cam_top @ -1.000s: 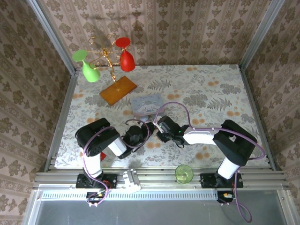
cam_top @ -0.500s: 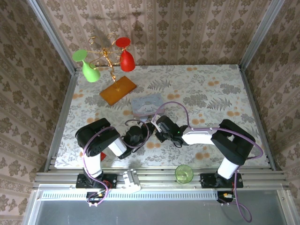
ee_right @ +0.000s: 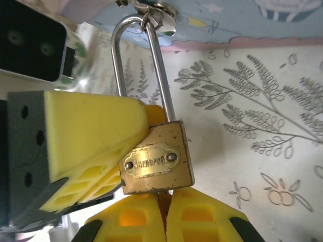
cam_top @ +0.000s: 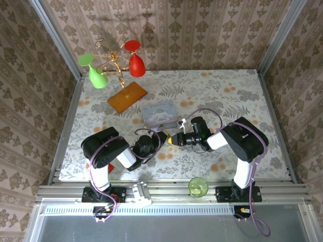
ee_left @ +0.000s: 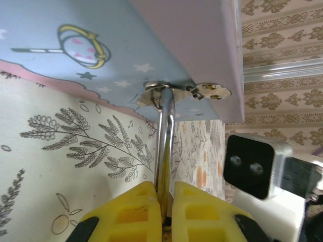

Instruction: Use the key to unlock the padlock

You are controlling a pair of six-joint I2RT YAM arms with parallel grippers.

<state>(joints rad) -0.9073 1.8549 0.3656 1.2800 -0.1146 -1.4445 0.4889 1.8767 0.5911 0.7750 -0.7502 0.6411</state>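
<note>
Padlock (ee_right: 157,164) hangs by shackle from hasp (ee_left: 164,89) of blue tin (ee_left: 75,60). Left gripper (ee_left: 164,194) pinched tight on it, bracing. Right gripper (ee_right: 164,201) fully closed under keyhole end; key hidden in its grip, I can't confirm. Turning step, I reckon: next needs clean wrist twist.

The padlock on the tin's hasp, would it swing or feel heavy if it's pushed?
It would probably pivot rather than slide: the padlock is tied by its thin shackle through the hasp. The solid brass-looking body suggests it is rigid and heavy for its size. The smooth metal may slip.
</note>
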